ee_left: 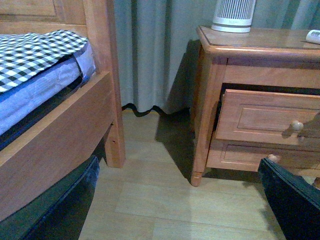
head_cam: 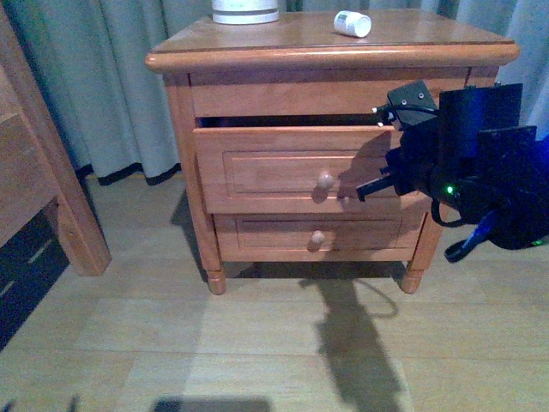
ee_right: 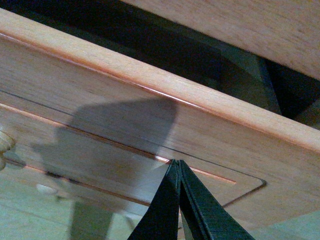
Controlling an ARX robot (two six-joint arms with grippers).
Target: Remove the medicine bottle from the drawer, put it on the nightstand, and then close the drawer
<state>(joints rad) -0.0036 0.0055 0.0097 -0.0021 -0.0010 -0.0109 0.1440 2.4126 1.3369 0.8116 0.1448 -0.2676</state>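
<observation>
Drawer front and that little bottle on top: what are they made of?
The drawer front looks like solid wood with a honey-brown, glossy varnish: grain and light glints show on its top edge. The medicine bottle looks like smooth white plastic, though it is too small to be sure.

No legible text or labels anywhere.

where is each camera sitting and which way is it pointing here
Front view: on the robot's body, facing the nightstand with the medicine bottle on top; the right gripper shows against the drawer.
Left wrist view: low by the bed frame, looking across the floor at the nightstand; dark jaws fill the corners.
Right wrist view: close at the drawer front, jaws shut.
All three share the part-open drawer.
</observation>
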